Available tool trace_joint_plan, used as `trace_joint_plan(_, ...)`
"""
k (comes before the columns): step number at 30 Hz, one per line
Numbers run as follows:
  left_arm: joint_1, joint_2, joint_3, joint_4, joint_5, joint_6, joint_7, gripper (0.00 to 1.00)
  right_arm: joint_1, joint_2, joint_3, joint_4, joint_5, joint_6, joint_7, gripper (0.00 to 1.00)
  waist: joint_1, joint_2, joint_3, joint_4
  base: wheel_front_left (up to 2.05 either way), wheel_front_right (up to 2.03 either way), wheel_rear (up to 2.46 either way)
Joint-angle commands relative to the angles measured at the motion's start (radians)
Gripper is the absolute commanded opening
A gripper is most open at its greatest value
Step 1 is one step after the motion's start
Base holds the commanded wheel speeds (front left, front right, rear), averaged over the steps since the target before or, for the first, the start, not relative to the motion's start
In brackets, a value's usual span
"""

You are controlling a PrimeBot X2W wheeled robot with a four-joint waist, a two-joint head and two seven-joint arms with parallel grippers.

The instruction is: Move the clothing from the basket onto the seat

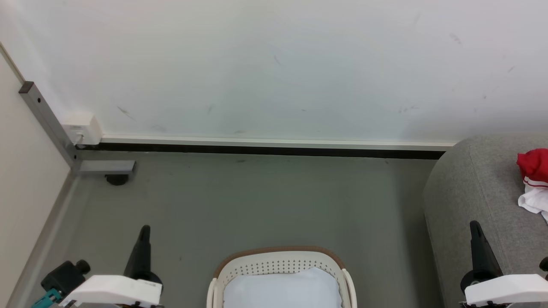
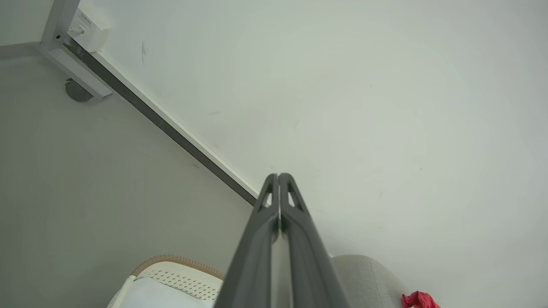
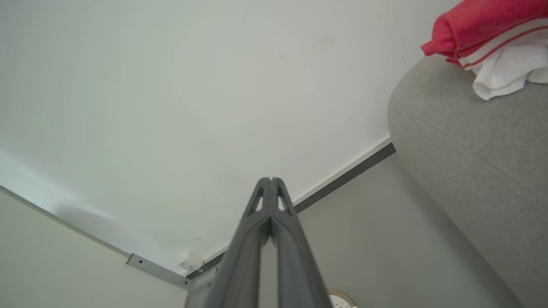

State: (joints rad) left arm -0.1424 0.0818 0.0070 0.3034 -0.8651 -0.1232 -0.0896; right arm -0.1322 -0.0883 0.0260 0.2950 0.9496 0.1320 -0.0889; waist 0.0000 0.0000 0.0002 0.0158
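Red clothing (image 1: 533,167) with white trim lies on the grey seat (image 1: 475,192) at the right edge; the right wrist view has the clothing (image 3: 483,21) on the seat (image 3: 471,141) too. The cream basket (image 1: 274,261) with its brown rim stands on the floor at the bottom centre, a pale bluish-white pad (image 1: 282,288) inside it. My left gripper (image 1: 144,229) is shut and empty, left of the basket. My right gripper (image 1: 474,226) is shut and empty, in front of the seat's side. The fingertips meet in the left wrist view (image 2: 278,176) and in the right wrist view (image 3: 270,180).
A white wall with a dark baseboard (image 1: 265,150) runs across the back. A grey metal post (image 1: 47,119) with a white box (image 1: 83,128) stands in the left corner. Grey floor (image 1: 257,205) lies between the basket and the wall.
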Motion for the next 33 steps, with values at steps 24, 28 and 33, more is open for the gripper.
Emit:
trace_joint_plan(24, 0.011, -0.009, 0.045, -0.033, -0.287, -0.006, 0.077, 0.0, 0.007, 0.012, -0.058, -0.03, 0.255, -0.001, 0.077, 0.0, 0.0, 0.0, 0.001, -0.005, 0.0, 0.0, 0.0)
trace_joint_plan(28, 0.013, -0.01, 0.051, -0.035, -0.329, -0.007, 0.089, 0.0, 0.008, 0.014, -0.065, -0.031, 0.289, -0.001, 0.088, 0.0, 0.0, 0.0, 0.001, -0.005, 0.0, 0.0, 0.0)
trace_joint_plan(33, 0.016, -0.013, 0.058, -0.038, -0.373, -0.007, 0.101, 0.0, 0.01, 0.017, -0.074, -0.034, 0.331, -0.001, 0.1, 0.0, 0.0, 0.0, 0.001, -0.006, 0.0, 0.0, 0.0)
